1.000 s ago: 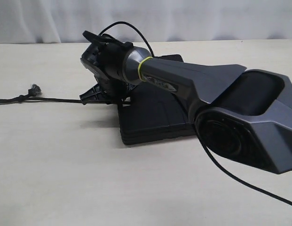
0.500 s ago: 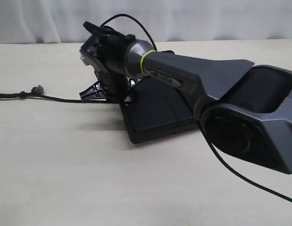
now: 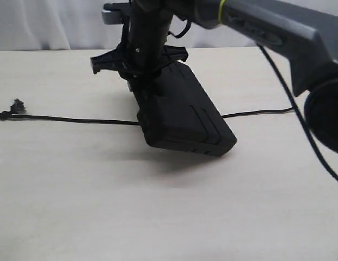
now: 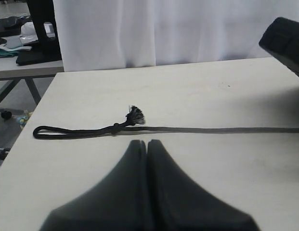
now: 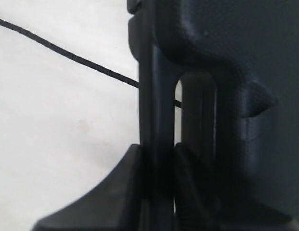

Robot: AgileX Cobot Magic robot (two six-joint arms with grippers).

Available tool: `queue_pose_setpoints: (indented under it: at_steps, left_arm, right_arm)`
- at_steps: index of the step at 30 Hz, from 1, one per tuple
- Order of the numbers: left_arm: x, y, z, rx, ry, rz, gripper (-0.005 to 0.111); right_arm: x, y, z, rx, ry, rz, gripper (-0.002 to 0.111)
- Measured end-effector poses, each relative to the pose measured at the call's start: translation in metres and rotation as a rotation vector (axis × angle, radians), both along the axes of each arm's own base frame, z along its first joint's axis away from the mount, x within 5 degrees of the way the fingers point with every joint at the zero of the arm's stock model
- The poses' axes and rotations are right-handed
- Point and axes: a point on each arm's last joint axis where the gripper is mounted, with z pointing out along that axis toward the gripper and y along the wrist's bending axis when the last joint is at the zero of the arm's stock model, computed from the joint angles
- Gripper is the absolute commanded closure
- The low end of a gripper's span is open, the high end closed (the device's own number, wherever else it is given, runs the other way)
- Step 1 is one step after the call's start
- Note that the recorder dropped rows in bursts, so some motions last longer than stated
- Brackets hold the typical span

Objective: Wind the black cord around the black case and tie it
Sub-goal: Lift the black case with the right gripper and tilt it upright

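The black case (image 3: pixel 185 114) hangs tilted, its upper end raised and its lower corner near the table. My right gripper (image 3: pixel 142 76) is shut on the bar of its handle from above; up close the fingers (image 5: pixel 159 149) clamp that rib of the case (image 5: pixel 226 72). The black cord (image 3: pixel 76 120) lies straight across the table and passes under the case, coming out again on the right. Its frayed tuft (image 3: pixel 17 105) lies at the far left. My left gripper (image 4: pixel 147 143) is shut and empty, held high above the table, well back from the cord (image 4: pixel 212 129) and its knot and tuft (image 4: pixel 135 116).
The right arm (image 3: pixel 277 27) reaches across from the upper right, with its smooth cable (image 3: pixel 302 125) hanging beside it. The cord's end forms a loop (image 4: pixel 43 132) near the table's edge (image 4: pixel 24 125). A cluttered side table (image 4: pixel 24 53) stands beyond, and a white curtain at the back.
My right gripper has risen and turned, lifting the case's held end off the table so it hangs tilted. The cord now runs beneath it, and the tuft has slid left.
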Motion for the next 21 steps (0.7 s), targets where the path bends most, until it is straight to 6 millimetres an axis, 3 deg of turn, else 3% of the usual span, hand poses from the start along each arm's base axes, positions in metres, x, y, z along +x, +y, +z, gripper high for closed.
queue_pose_setpoints:
  at_steps: [6, 11, 15, 21]
  left_arm:
    - [0.000, 0.000, 0.000, 0.000, 0.000, 0.000, 0.107]
    - [0.000, 0.000, 0.000, 0.000, 0.000, 0.000, 0.107]
    - [0.000, 0.000, 0.000, 0.000, 0.000, 0.000, 0.107]
    - [0.000, 0.000, 0.000, 0.000, 0.000, 0.000, 0.107]
  right_arm:
    - [-0.002, -0.025, 0.043, 0.163, 0.026, -0.016, 0.104]
    - [-0.001, -0.043, 0.060, 0.300, 0.076, -0.002, 0.104]
    - [-0.007, -0.045, 0.059, 0.354, 0.118, 0.023, 0.104]
    - [-0.008, -0.050, 0.037, 0.400, 0.159, -0.034, 0.104]
